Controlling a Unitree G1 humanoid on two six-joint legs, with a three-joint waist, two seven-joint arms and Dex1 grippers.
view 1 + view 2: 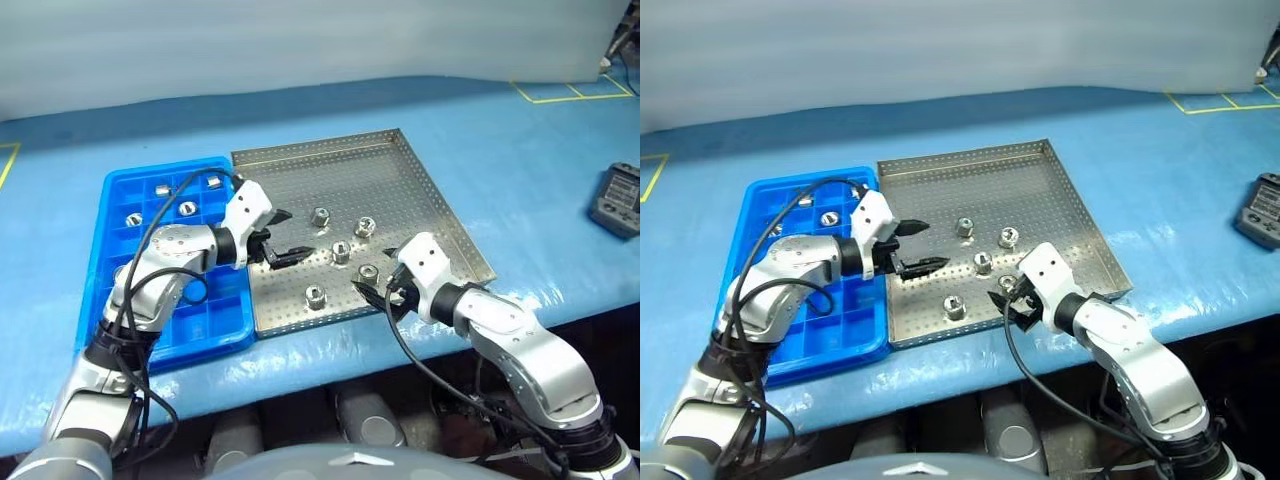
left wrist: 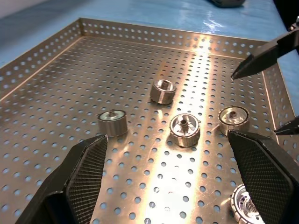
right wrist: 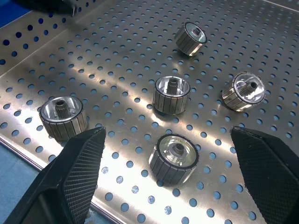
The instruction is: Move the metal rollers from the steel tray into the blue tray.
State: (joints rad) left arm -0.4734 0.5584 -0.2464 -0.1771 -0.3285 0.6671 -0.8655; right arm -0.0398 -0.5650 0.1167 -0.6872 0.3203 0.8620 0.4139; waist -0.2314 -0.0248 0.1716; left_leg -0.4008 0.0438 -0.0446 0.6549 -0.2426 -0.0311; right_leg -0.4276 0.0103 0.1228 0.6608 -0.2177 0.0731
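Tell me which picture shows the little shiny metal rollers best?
The right wrist view: five small shiny silver metal rollers sit close up on the perforated steel tray. The left wrist view shows them smaller; both eye views show them tiny.

No legible text, label, brand, number or sign in any view. The metal rollers (image 3: 172,94), the steel tray (image 1: 420,175) and the blue tray (image 1: 110,215) bear no readable markings. The dark device (image 1: 620,200) on the desk (image 1: 520,140) is too small to read. Yellow tape lines (image 1: 560,92) form outlines only, no characters.
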